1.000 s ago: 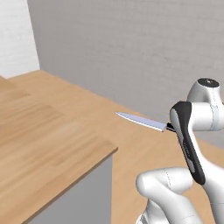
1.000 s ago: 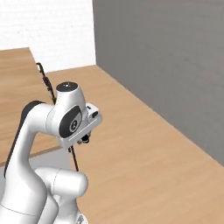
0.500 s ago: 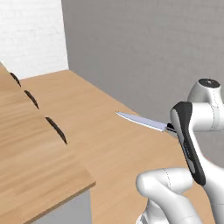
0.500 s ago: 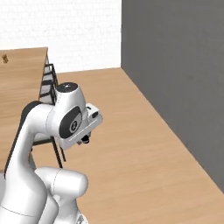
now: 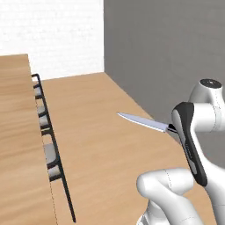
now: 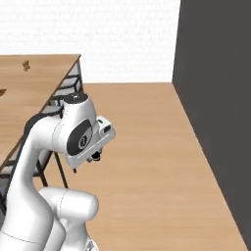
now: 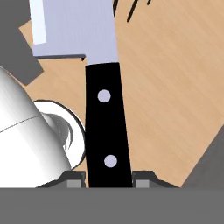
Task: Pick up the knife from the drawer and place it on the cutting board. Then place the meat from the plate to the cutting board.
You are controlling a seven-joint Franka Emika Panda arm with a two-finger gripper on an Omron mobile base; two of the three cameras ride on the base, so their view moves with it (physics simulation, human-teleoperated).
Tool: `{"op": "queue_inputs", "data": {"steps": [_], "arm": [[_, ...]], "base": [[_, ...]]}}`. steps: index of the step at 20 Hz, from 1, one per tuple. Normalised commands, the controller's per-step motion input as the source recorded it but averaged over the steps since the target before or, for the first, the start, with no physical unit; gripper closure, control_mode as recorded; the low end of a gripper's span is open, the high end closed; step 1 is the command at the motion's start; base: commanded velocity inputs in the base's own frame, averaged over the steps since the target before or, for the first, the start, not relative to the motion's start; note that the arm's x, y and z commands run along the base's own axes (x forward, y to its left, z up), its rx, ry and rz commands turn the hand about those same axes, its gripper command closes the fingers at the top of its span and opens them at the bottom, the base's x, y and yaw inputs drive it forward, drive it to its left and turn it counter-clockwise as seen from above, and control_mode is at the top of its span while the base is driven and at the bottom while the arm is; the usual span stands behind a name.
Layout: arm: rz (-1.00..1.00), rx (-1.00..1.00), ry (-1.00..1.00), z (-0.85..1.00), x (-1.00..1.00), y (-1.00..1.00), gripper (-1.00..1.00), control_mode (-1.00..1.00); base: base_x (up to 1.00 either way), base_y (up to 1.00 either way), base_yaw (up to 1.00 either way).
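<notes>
1. I am seeing the knife (image 7: 104, 109) gripped in the pincer (image 7: 107, 178): in the hand view its black handle, with two pale rivets, is running up from between the two dark tips, and the broad silver blade is spreading above it.
2. The pincer is standing nearly closed, its jaws pressing on both sides of the handle.
3. In the left base view I am watching the knife (image 5: 143, 122) held in the air, blade roughly level and pointing left, away from the arm, over the wooden floor (image 5: 110, 132).
4. The knife is touching nothing but the pincer; its handle end is tucked behind the dark-banded white link of the arm in that view.
5. Further out on the left, a wooden tabletop (image 5: 17, 145) is running along the edge of the left base view, with a row of dark-framed chairs with grey seats standing against its side.
6. In the right base view the same tabletop (image 6: 29, 83) is lying at upper left, behind the arm's white body.
7. Beyond, a white brick wall (image 6: 98, 39) is meeting a dark grey wall (image 6: 215, 112) at a corner.
</notes>
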Motion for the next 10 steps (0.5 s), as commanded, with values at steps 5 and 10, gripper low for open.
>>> {"op": "queue_inputs", "data": {"steps": [5,10], "arm": [[0.0,0.0,0.0,0.0,0.0,0.0,1.0,1.0],[0.0,0.0,0.0,0.0,0.0,0.0,1.0,1.0]], "base": [[1.0,-0.52,0.47],[0.98,-0.46,0.48]]}}
